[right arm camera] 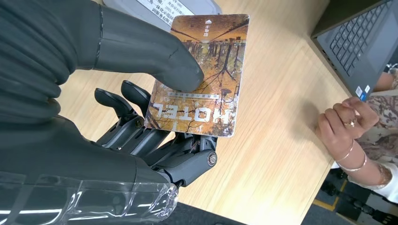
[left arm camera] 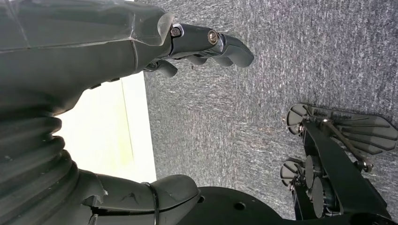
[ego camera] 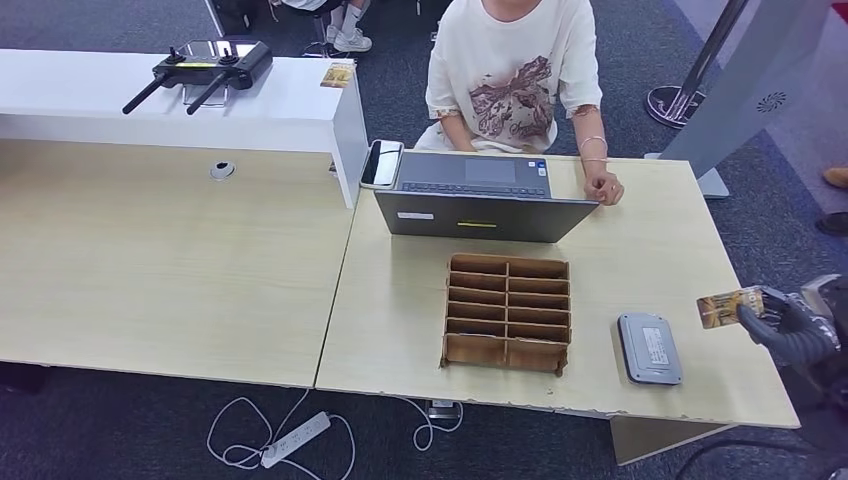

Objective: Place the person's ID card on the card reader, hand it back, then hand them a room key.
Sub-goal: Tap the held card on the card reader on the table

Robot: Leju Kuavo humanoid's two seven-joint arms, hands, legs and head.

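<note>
Counting what lies on the light wooden worktop: one grey card reader near the front edge, one brown wooden rack of open slots beside it, one open laptop behind the rack, and one phone just beside the laptop's corner. One hotel card, printed with an autumn scene and the word HOTEL, is in the right hand. The thumb presses on the card's printed face and the darker fingers support it from behind, so the card is pinched and held off the worktop, past the card reader at the worktop's right end. In the head view the card points toward the worktop from the hand, with the arm entering from the picture's right edge.

One person sits behind the laptop, one hand resting on the worktop beside it, with bangles on the wrist.

The left hand hangs over grey carpet, its fingers loosely curled and holding nothing.

One white raised counter carries one black controller with two antennas.
</note>
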